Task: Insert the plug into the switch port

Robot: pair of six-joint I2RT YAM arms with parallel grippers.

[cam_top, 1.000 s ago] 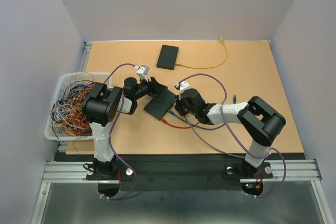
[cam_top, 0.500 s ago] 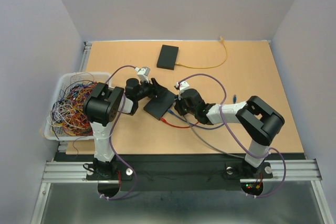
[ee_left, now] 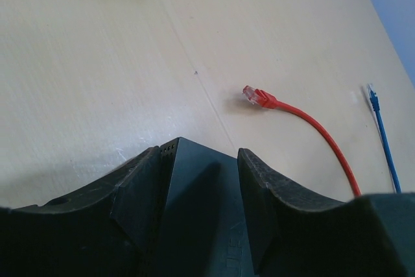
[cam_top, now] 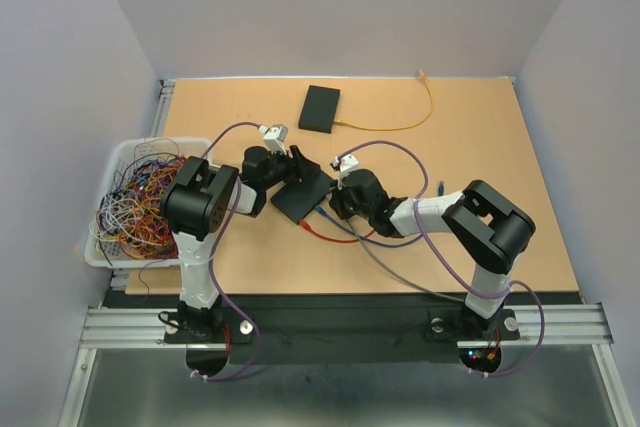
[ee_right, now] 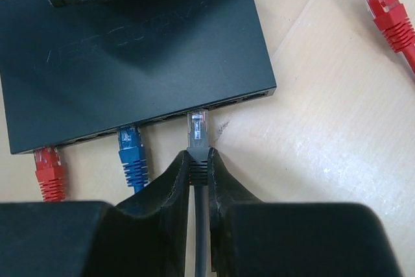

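Observation:
The black switch (cam_top: 303, 195) lies flat mid-table, its port face toward the right arm. My left gripper (cam_top: 290, 169) is part open around the switch's far corner (ee_left: 194, 205), one finger on each side. My right gripper (ee_right: 198, 160) is shut on the grey plug (ee_right: 198, 131) by its boot. The plug's clear tip points straight at the switch's port face (ee_right: 214, 105) and just meets it, to the right of a blue plug (ee_right: 133, 150) and a red plug (ee_right: 48, 170) that sit in ports. In the top view the right gripper (cam_top: 338, 202) is close against the switch's near edge.
A loose red plug (ee_left: 259, 97) with its cable lies to the right of the switch, and a blue cable end (ee_left: 382, 134) lies beyond it. A second black box (cam_top: 320, 109) with a yellow cable (cam_top: 415, 117) sits at the back. A white basket of tangled cables (cam_top: 135, 202) stands left.
My right gripper has barely moved and still holds the grey plug at the switch's port face. My left gripper and the switch have barely moved.

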